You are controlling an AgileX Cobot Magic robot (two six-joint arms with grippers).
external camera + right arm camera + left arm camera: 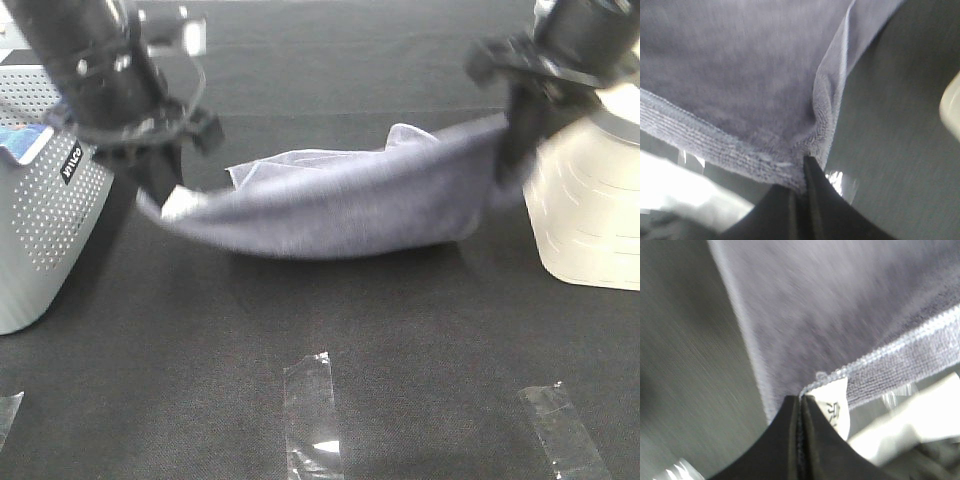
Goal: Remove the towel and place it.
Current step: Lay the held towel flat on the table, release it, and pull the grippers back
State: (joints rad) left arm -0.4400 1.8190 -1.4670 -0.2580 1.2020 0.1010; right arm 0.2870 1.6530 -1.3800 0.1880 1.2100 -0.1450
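Black-clothed bench (430, 360) lies under the towel (350, 205), slung sagging between the left gripper (163, 195) and the right gripper (512, 160), both jaws clamped tight on its corners.

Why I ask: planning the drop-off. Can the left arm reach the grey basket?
Probably yes: the left gripper, shut on the towel, hangs beside the grey basket with nothing between; the right gripper holding the other end may limit it.
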